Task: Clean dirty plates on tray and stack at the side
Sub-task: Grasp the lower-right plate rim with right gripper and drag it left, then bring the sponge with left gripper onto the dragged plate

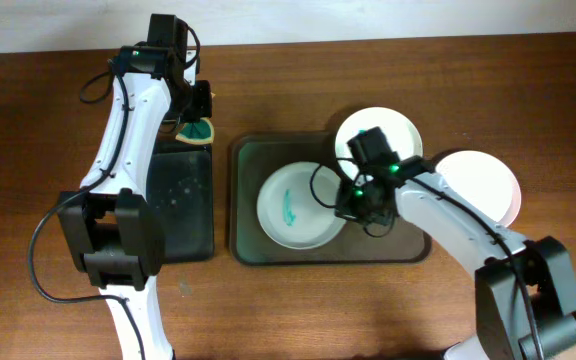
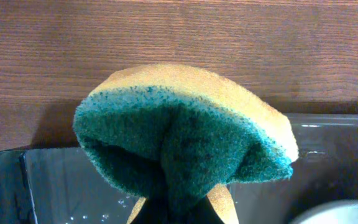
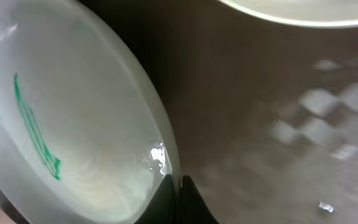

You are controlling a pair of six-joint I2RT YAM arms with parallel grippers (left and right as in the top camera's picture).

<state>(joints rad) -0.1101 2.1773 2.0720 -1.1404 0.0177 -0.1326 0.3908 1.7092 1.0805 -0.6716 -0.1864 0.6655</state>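
Observation:
A white plate with a green smear [image 1: 293, 207] lies in the dark olive-grey tray [image 1: 253, 250]. My right gripper [image 1: 350, 203] is shut on that plate's right rim; the wrist view shows the fingers [image 3: 176, 186] pinching the rim of the smeared plate [image 3: 73, 137]. A second white plate [image 1: 388, 125] sits at the tray's far right corner, its edge also in the right wrist view [image 3: 291, 12]. A third white plate [image 1: 483, 185] lies on the table to the right. My left gripper [image 1: 198, 118] is shut on a yellow and green sponge [image 2: 179, 130] above the far end of the black tray.
A narrower black tray [image 1: 180, 205] lies left of the olive tray, its wet surface showing in the left wrist view [image 2: 55, 186]. Both stand on a brown wooden table [image 1: 48, 120]. The third plate rests on the table itself.

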